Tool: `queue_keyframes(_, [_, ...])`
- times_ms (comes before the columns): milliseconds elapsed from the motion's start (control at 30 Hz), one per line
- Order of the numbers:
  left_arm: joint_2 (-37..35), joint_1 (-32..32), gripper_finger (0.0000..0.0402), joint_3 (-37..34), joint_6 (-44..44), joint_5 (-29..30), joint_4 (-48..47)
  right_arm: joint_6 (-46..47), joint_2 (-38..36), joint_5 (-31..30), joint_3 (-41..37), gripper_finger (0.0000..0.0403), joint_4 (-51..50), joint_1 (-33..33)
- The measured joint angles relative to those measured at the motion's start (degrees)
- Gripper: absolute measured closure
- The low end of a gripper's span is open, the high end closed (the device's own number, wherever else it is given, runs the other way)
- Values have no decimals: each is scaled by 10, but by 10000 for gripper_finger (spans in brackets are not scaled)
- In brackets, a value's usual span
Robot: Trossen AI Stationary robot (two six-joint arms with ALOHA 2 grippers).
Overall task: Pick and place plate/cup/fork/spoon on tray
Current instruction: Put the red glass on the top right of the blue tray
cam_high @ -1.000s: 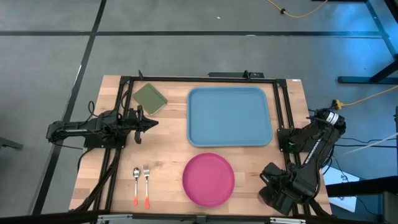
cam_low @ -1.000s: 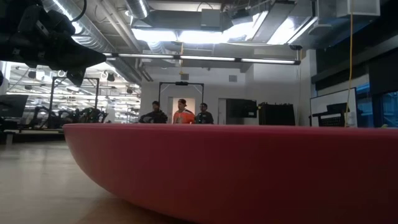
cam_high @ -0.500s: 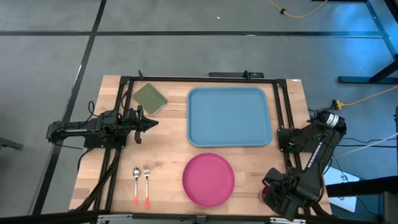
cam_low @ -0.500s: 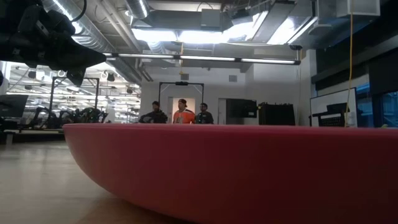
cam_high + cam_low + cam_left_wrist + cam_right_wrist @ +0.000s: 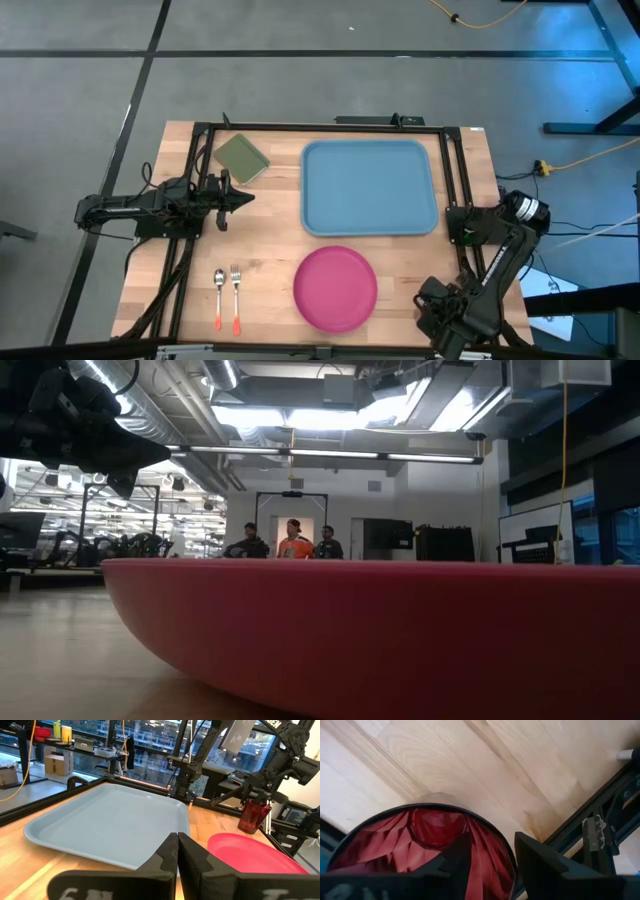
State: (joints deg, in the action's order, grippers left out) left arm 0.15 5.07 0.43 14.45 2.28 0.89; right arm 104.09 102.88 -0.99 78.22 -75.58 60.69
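The dark magenta cup (image 5: 252, 817) stands upright on the table at its near right corner, beside the pink plate (image 5: 335, 289). My right gripper (image 5: 492, 850) hangs open over the cup, pointing down. One finger is over the cup's red inside (image 5: 435, 835) and the other is outside its rim (image 5: 485, 820). In the high view the arm hides the cup. The light blue tray (image 5: 369, 186) lies at the far middle. The spoon (image 5: 218, 297) and the fork (image 5: 236, 295) lie side by side near the front left. My left gripper (image 5: 245, 197) waits shut at the table's left.
An olive-green square pad (image 5: 242, 157) lies at the far left, next to the tray. A black metal frame (image 5: 452, 170) runs along the table's far, left and right sides. In the low view the plate (image 5: 380, 630) fills the foreground, and people stand far back in the room.
My right gripper has sunk toward the cup and shifted a little toward the table's near edge, its fingers staying apart. The cup and the other things have kept their places.
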Motion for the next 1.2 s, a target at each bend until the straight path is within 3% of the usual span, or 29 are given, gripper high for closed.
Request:
queue_keyframes(267, [0, 0, 401, 0, 0, 0, 0, 0, 18, 0, 0, 267, 4, -2])
queue_keyframes(633, [0, 0, 401, 0, 0, 0, 0, 26, 12, -16, 5, 389, -1, -15])
queue_keyframes(867, [0, 0, 401, 0, 0, 0, 0, 36, 1, -34, 2, 391, -18, -24])
queue_keyframes(1000, [0, 0, 401, 0, 0, 0, 0, 36, -10, -93, -1, 393, -32, -32])
queue_keyframes(1200, [0, 0, 401, 0, 0, 0, 0, 34, -29, -254, 56, 393, -110, -60])
